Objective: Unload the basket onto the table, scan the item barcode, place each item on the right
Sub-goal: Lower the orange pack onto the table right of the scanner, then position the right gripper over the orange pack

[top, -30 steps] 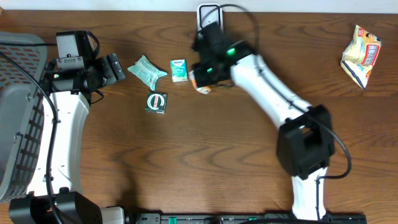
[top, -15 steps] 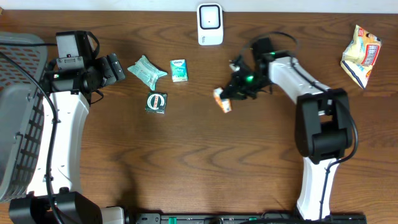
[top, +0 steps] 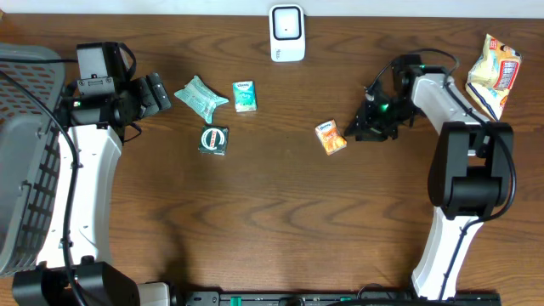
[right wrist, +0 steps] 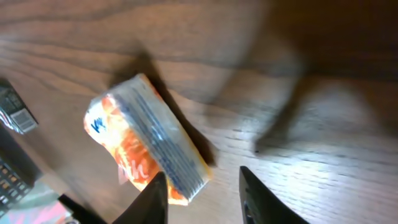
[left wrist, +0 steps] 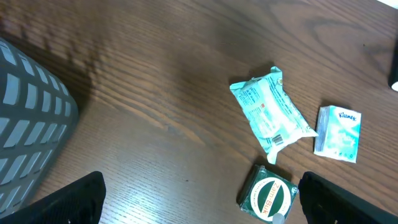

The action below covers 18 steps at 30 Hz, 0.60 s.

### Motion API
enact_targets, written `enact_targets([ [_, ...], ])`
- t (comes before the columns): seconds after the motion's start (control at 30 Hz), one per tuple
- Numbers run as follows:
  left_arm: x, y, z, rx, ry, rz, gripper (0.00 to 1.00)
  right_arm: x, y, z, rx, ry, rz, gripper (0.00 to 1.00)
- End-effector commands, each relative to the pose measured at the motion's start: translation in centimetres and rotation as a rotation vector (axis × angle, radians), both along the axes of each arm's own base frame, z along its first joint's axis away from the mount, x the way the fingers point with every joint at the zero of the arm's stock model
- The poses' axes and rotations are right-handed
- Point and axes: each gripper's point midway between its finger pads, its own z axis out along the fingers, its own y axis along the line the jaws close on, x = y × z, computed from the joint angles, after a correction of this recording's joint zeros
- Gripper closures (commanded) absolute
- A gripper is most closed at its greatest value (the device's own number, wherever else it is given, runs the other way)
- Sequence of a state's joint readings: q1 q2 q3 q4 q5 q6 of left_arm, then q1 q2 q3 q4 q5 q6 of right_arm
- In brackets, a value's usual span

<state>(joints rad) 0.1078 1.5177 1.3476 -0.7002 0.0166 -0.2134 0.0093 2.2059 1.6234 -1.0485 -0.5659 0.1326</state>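
Right hand is close over the desk, fingers parted, nothing between them. The orange packet lies flat on the wood just beside its left finger. Overhead, the packet sits below and to the right of the white scanner, well apart from it. Left hand is spread wide and empty, with the wipes, tissues and green tin lying ahead of it.

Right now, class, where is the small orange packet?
In the overhead view the orange packet lies on the table right of centre, just beside the right end effector and down-right of the white scanner.
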Motion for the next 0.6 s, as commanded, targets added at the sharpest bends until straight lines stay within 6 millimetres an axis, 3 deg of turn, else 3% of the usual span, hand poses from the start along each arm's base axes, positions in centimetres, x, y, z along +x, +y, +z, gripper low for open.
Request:
enact_targets([
  [0.0, -0.1, 0.2, -0.4, -0.001, 0.013, 0.014, 0.02, 1.2, 0.2, 1.0, -0.004, -0.068, 0.044, 0.61],
  [0.13, -0.1, 0.2, -0.4, -0.001, 0.013, 0.014, 0.03, 1.2, 1.1, 1.1, -0.002, -0.101, 0.104, 0.53],
  [0.33, -0.1, 0.2, -0.4, -0.001, 0.013, 0.014, 0.02, 1.3, 2.8, 1.0, -0.01, -0.141, 0.17, 0.32],
  [0.57, -0.1, 0.2, -0.4, -0.001, 0.013, 0.014, 0.03, 0.9, 4.0, 0.1, -0.096, -0.174, 0.273, 0.43],
])
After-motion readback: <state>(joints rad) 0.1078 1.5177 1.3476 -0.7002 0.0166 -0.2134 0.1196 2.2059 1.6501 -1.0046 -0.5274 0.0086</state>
